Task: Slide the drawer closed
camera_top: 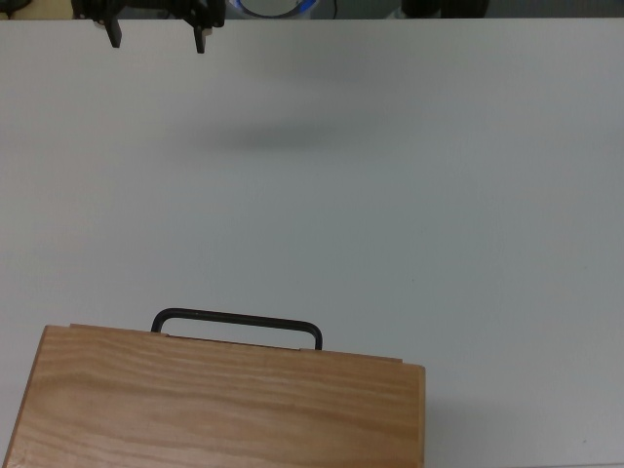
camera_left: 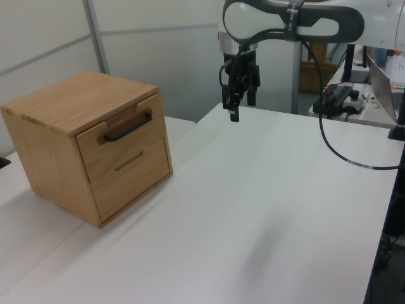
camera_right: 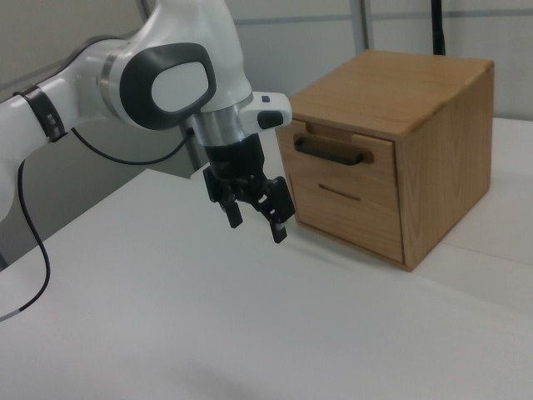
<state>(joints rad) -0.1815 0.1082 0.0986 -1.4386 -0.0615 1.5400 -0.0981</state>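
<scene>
The pine-wood cabinet [camera_left: 76, 104] stands on the white table [camera_left: 253, 209]. Its upper drawer [camera_left: 126, 147] carries a thin black bar handle [camera_left: 128, 126], and the front panel sits about flush with the cabinet face. The drawer [camera_right: 333, 171] and handle [camera_right: 331, 151] also show in the right view. From above only the handle [camera_top: 237, 320] juts past the cabinet top [camera_top: 224, 409]. My gripper [camera_left: 241, 106] hangs open above the table, well away from the cabinet, holding nothing. It shows as the gripper [camera_top: 157, 41] at the top view's upper left and the gripper [camera_right: 257, 227] mid-frame in the right view.
Below the handled drawer is a second drawer front with a slot [camera_left: 128, 161]. A black cable [camera_left: 342, 152] loops from the arm. A power strip [camera_left: 336, 96] and a laptop [camera_left: 386, 79] lie at the left view's far right. Wall panels stand behind the cabinet.
</scene>
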